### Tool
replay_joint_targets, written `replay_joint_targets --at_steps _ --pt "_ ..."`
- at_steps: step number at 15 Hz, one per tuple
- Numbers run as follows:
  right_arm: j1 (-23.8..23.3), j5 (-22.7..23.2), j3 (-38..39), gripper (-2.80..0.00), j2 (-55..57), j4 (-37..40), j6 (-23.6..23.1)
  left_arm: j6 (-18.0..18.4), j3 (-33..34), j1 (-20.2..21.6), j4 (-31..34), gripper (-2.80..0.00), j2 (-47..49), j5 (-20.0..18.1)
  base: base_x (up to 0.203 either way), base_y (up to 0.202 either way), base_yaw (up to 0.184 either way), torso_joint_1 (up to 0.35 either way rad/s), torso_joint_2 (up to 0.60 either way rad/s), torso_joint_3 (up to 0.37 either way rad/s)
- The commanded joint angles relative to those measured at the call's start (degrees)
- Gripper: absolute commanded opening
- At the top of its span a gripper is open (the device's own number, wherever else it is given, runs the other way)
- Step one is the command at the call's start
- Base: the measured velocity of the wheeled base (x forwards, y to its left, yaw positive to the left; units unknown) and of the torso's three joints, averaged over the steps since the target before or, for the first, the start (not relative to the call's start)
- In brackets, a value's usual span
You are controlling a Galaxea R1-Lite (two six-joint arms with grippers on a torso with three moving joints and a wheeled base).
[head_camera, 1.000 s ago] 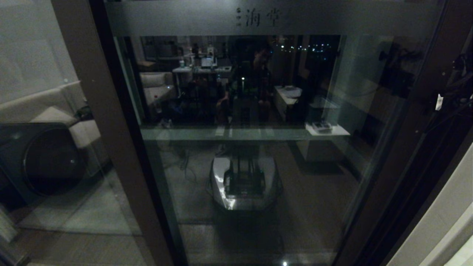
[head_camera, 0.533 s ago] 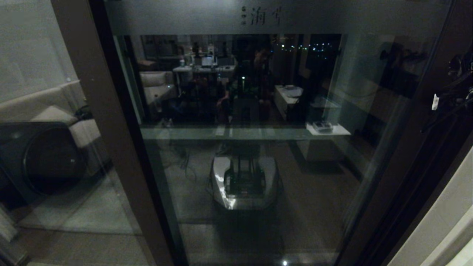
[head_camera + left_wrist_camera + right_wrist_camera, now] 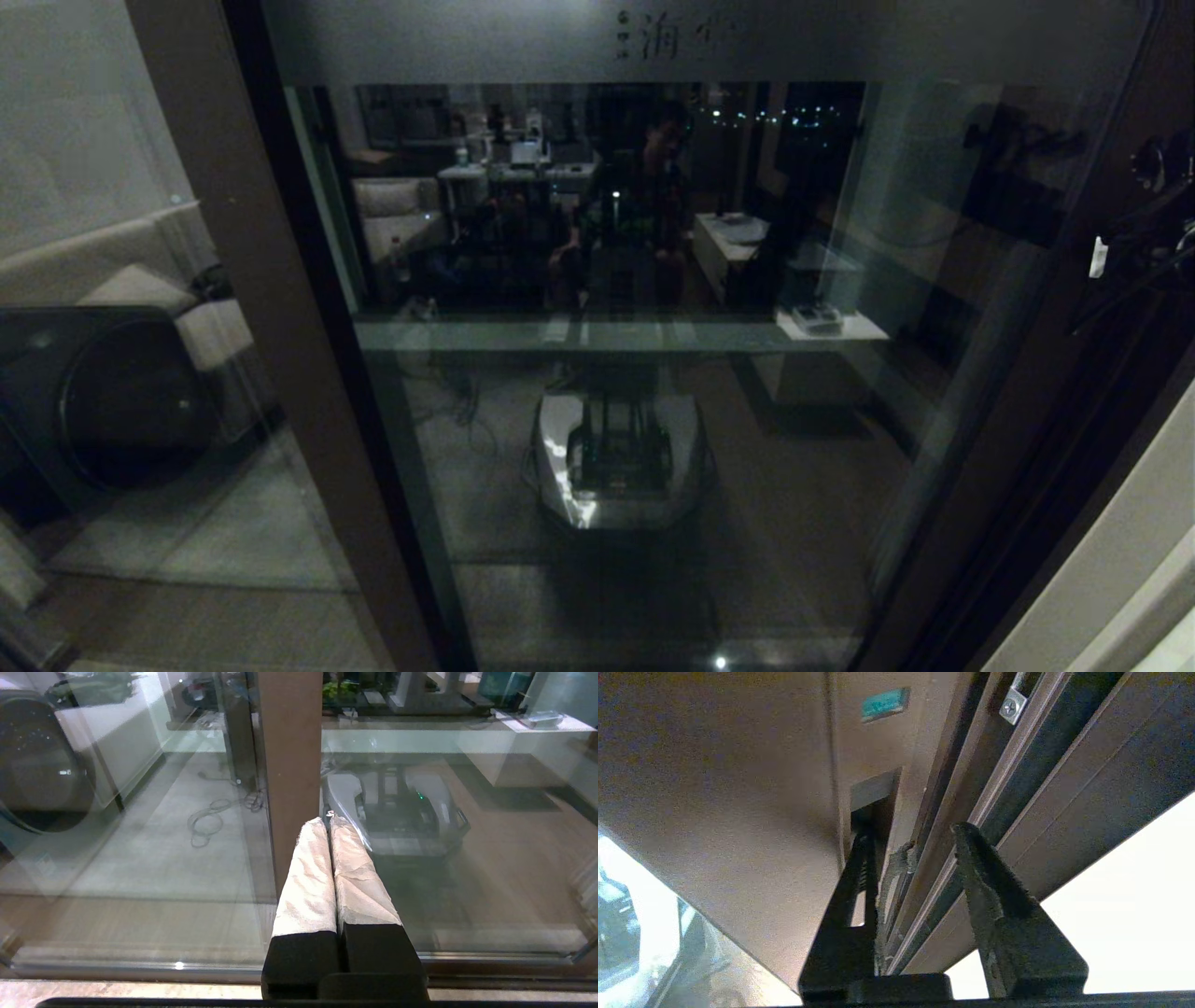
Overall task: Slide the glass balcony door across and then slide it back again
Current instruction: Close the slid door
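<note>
The glass balcony door [image 3: 616, 420] fills the middle of the head view, with a frosted top band [image 3: 467, 42] and a dark brown stile [image 3: 1046, 308] on its right. In the right wrist view my right gripper [image 3: 915, 829] is open at that stile [image 3: 738, 788]. One finger [image 3: 861, 872] sits in the recessed handle slot [image 3: 873, 798]. The other finger [image 3: 990, 891] stands off over the frame channels. In the head view only the right arm [image 3: 1153, 215] shows, at the far right edge. My left gripper [image 3: 327, 820] is shut on nothing, low before the plain brown post [image 3: 289, 765].
The fixed glass panel's brown post [image 3: 271, 308] stands on the left, with a dark round-fronted machine [image 3: 112, 401] behind its glass. A pale wall [image 3: 1120, 560] borders the door frame on the right. A screw plate [image 3: 1011, 707] sits on the frame channel. The floor track [image 3: 140, 966] runs below.
The lettering on the door's frosted band has shifted slightly to the right while the left post stayed put. The white tag on my right arm has moved a little to the left.
</note>
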Motion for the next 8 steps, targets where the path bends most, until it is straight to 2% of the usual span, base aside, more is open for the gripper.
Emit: replay_joint_targets --at_steps 1,8 --pt "-0.61 -0.28 -0.34 -2.8 -0.41 -0.1 -0.04 -0.01 0.09 0.04 0.0 -2.8 0.07 -0.02 0.0 0.0 0.0 0.0 0.0 0.0" --pt "-1.14 -0.62 -0.51 -2.8 -0.23 -0.27 -0.22 -0.01 0.09 0.04 0.0 -2.8 0.05 0.04 0.0 0.0 0.0 0.0 0.0 0.0"
